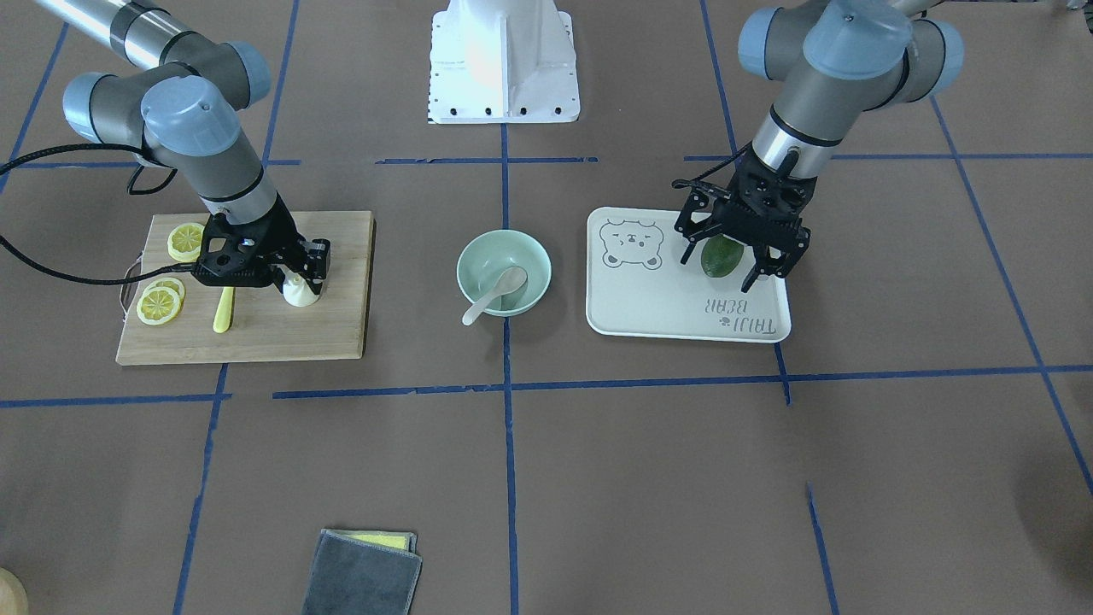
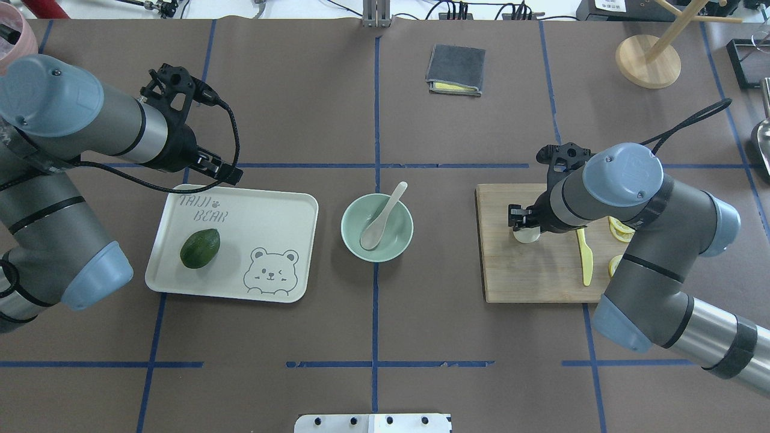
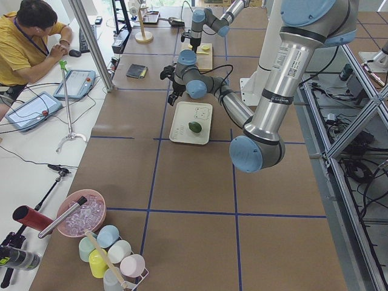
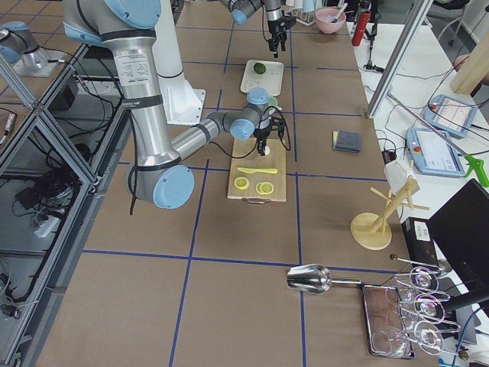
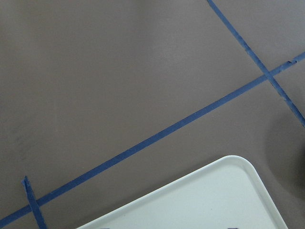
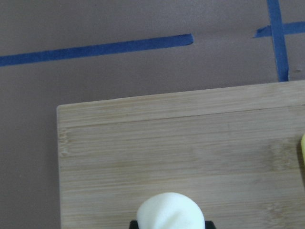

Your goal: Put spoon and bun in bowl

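Take the round pale mint-green bowl (image 2: 398, 236) as the dial's centre, with twelve pointing away from the robot. The short cream-white soup spoon (image 2: 380, 219) lies in it, its handle over the rim toward one o'clock.

- **Nine o'clock:** the cream rectangular plastic tray (image 2: 271, 216), with the dark green avocado (image 2: 200, 248) on its nine-o'clock side.
- **Three o'clock:** the rectangular bamboo cutting board (image 2: 523, 276). The small white pleated bun (image 1: 301, 295) stands on it. The yellow plastic knife (image 2: 583, 255) lies at the bun's three o'clock, with the yellow lemon slices (image 1: 160, 305) beyond.
- **One o'clock:** the folded grey cloth (image 2: 456, 69), well apart.
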`<state>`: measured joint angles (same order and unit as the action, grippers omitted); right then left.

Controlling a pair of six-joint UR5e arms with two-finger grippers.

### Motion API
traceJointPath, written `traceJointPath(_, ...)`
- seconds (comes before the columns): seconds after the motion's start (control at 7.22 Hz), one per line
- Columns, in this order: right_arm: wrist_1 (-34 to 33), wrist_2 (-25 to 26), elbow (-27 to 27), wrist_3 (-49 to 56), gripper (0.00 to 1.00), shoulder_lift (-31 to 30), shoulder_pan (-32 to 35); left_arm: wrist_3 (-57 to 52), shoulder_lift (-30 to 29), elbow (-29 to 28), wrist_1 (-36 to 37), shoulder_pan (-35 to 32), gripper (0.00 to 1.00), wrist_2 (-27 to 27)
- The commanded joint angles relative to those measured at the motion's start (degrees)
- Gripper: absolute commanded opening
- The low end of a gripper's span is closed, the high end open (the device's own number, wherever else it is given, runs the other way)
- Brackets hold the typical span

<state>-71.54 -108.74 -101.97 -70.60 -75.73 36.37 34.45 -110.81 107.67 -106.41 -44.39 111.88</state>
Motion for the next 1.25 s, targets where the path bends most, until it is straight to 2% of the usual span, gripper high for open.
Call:
traceJointPath(0.0,-0.09,-0.07,-1.73,-0.33,0.51,0.66,0.37,-0.08,0.32,0.78,0.07,-0.52,0.86,0.0)
traceJointPath(0.14,-1.57,-0.07,-2.0,-3.11,0.51,3.1,0.28,-0.43,2.85,2.79,0.07,-1.31,0.86,0.26)
traceJointPath(0.42,-12.51,0.02,-1.39,-8.03,0.52,14.76,-0.76,-1.05,6.72,6.04,-0.02,-3.85,0.86,0.35)
traceJointPath(0.69,-13.01,1.24,0.88,-16.72,0.53,21.29,-4.1,-7.87,11.9,9.22,-0.11,-9.37,0.87,1.92)
traceJointPath(0.83,-12.92,4.29,4.55,-19.37,0.53,25.67,-6.55,-11.04,12.8,9.23,-0.2,-12.54,0.87,5.5)
traceJointPath(1.11,-12.48,5.9,6.96,-20.72,0.54,27.39,-8.85,-13.09,12.81,8.7,-0.2,-14.41,0.87,6.68)
